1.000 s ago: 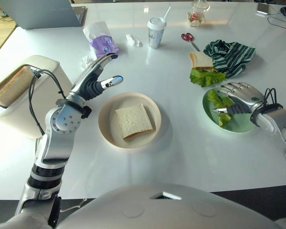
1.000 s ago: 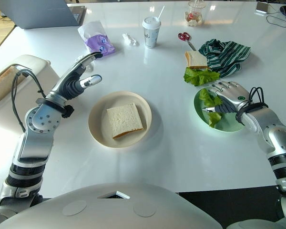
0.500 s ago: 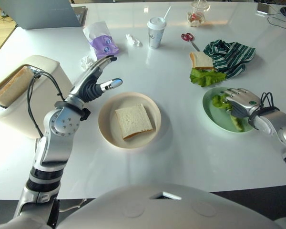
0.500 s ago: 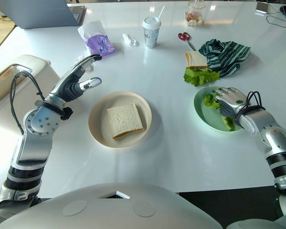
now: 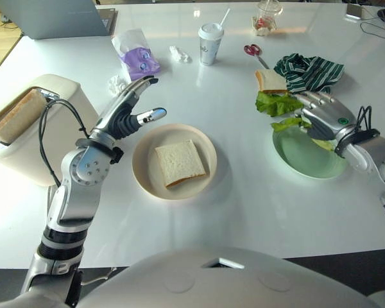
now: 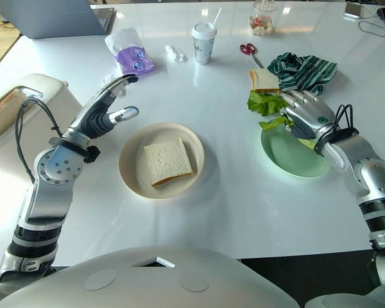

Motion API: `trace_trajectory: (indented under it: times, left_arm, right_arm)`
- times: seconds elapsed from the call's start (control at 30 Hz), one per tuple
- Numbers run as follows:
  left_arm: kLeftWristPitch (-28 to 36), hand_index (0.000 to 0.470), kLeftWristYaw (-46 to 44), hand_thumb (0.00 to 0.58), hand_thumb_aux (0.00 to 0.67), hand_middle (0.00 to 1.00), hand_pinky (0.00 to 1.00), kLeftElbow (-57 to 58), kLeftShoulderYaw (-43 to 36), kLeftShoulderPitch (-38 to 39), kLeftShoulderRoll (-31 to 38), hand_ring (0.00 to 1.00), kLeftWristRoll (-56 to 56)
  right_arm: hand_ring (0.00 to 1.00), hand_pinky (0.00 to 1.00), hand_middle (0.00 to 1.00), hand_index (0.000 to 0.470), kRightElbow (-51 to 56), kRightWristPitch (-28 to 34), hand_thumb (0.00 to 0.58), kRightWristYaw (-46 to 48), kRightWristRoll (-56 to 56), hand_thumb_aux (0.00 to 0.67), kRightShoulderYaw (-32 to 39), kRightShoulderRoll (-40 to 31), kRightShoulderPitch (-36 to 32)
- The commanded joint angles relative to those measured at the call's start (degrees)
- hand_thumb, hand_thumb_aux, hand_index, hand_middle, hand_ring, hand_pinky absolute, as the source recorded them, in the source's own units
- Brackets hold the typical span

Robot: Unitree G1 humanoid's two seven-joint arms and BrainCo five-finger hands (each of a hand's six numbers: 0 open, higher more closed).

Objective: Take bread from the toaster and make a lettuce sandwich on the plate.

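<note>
A slice of bread (image 5: pixel 179 162) lies flat on the cream plate (image 5: pixel 144 172) at the table's middle. My left hand (image 5: pixel 127 110) hovers open just left of that plate, holding nothing. The cream toaster (image 5: pixel 49 102) stands at the far left with another bread slice (image 5: pixel 18 117) in its slot. My right hand (image 5: pixel 319 117) is shut on a lettuce leaf (image 5: pixel 286 123), held a little above the far edge of the green plate (image 5: pixel 305 157). A second lettuce leaf (image 5: pixel 277 102) and a bread slice (image 5: pixel 270 81) lie on the table behind it.
A striped cloth (image 5: pixel 309 70) lies at the back right, with scissors (image 5: pixel 255 52) and a glass jar (image 5: pixel 267 16) beyond. A paper cup (image 5: pixel 210 43), a purple packet (image 5: pixel 136 56), crumpled tissue (image 5: pixel 179 54) and a laptop (image 5: pixel 54 18) line the back.
My right hand closed on the lettuce in the green plate and lifted it up and toward the far rim. The left hand barely shifted.
</note>
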Motion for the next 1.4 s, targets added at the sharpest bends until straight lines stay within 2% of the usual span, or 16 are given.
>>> trace_trajectory:
  times: [0.03,0.2,0.43,0.5,0.6,0.73,0.87,0.93,1.1,1.17,1.2,1.23,1.27,1.3,1.37,1.4]
  left_arm:
    - [-0.4,0.000,0.4,0.000,0.000,0.00,0.00,1.7,0.3,-1.6,-0.3,0.00,0.1]
    - [-0.9,0.000,0.9,0.000,0.000,0.00,0.00,4.1,0.8,-4.2,-0.5,0.00,-0.4]
    - [-0.6,0.000,0.5,0.000,0.000,0.00,0.00,6.0,3.7,-9.2,1.1,0.00,-1.6]
    - [-0.3,0.000,-0.1,0.000,0.000,0.00,0.00,5.0,6.5,-10.1,3.7,0.00,-0.7]
    - [-0.8,0.000,-1.1,0.000,0.000,0.00,0.00,2.7,13.1,-10.4,11.4,0.00,3.5]
    - [-2.9,0.000,-6.6,0.000,0.000,0.00,0.00,1.9,24.7,-2.9,25.5,0.00,12.2]
    - [-4.4,0.000,-17.2,0.000,0.000,0.00,0.00,2.5,37.0,10.0,30.1,0.00,11.8]
    - [-5.0,0.000,-18.5,0.000,0.000,0.00,0.00,4.2,38.5,13.4,30.9,0.00,13.4]
    - [-7.0,0.004,-20.7,0.009,0.005,0.00,0.00,7.5,36.4,19.8,30.6,0.00,14.2]
    - [-6.9,0.076,-21.7,0.172,0.108,0.00,0.00,7.0,38.2,22.6,30.2,0.00,14.7]
    - [-6.8,0.136,-21.7,0.288,0.194,0.00,0.00,7.2,38.6,23.0,30.3,0.00,15.1]
    - [-6.8,0.173,-21.5,0.349,0.247,0.00,0.00,7.6,38.5,23.0,30.6,0.00,15.3]
    - [-6.7,0.194,-21.2,0.379,0.276,0.00,0.00,8.0,38.2,22.6,30.9,0.00,15.5]
    - [-6.6,0.243,-21.0,0.445,0.347,0.00,0.00,8.3,37.9,22.3,31.1,0.00,15.6]
    - [-6.0,0.291,-20.4,0.496,0.415,0.00,0.00,8.9,37.7,21.8,31.3,0.00,16.2]
    - [-5.6,0.286,-20.0,0.491,0.407,0.00,0.00,9.2,37.8,21.6,31.2,0.00,16.6]
  right_arm:
    - [0.00,0.00,0.00,0.470,-6.8,-0.3,0.580,0.6,1.7,0.670,-1.8,1.3,-0.4]
    - [0.00,0.00,0.00,0.470,-13.6,-1.3,0.580,5.0,0.0,0.670,3.7,6.3,-4.5]
    - [0.00,0.00,0.00,0.470,-14.6,-3.7,0.580,9.2,-4.4,0.670,14.5,17.1,-12.7]
    - [0.00,0.00,0.00,0.470,-13.7,-4.2,0.580,9.7,-5.8,0.670,17.1,19.9,-14.6]
    - [0.00,0.00,0.00,0.470,-13.2,-5.1,0.580,10.5,-7.6,0.670,20.3,22.9,-15.7]
    - [0.00,0.00,0.00,0.470,-14.1,-4.8,0.580,11.4,-8.9,0.670,22.2,25.1,-14.1]
    - [0.00,0.00,0.00,0.470,-14.1,-3.9,0.580,12.1,-9.3,0.670,22.5,26.0,-12.2]
    - [0.00,0.00,0.00,0.470,-13.7,-4.1,0.580,12.3,-9.3,0.670,22.2,25.4,-11.5]
    - [0.00,0.00,0.00,0.470,-12.3,-4.7,0.580,12.2,-10.0,0.670,22.9,25.4,-11.1]
    - [0.00,0.00,0.00,0.470,-11.1,-5.6,0.580,12.2,-10.0,0.670,23.9,25.8,-11.7]
    - [0.00,0.00,0.00,0.470,-10.7,-5.9,0.580,12.1,-10.1,0.670,24.2,25.8,-11.7]
    - [0.00,0.00,0.00,0.470,-10.5,-6.0,0.580,12.0,-10.2,0.670,24.3,25.8,-11.6]
    - [0.00,0.00,0.00,0.470,-10.3,-6.1,0.580,11.8,-10.3,0.670,24.4,25.7,-11.5]
    - [0.00,0.00,0.00,0.470,-10.0,-6.1,0.580,11.7,-10.4,0.670,24.4,25.8,-11.5]
    - [0.00,0.00,0.00,0.470,-9.7,-6.1,0.580,11.5,-10.6,0.670,24.6,26.0,-11.4]
    - [0.00,0.00,0.00,0.470,-9.6,-6.1,0.580,11.5,-10.7,0.670,24.7,26.1,-11.4]
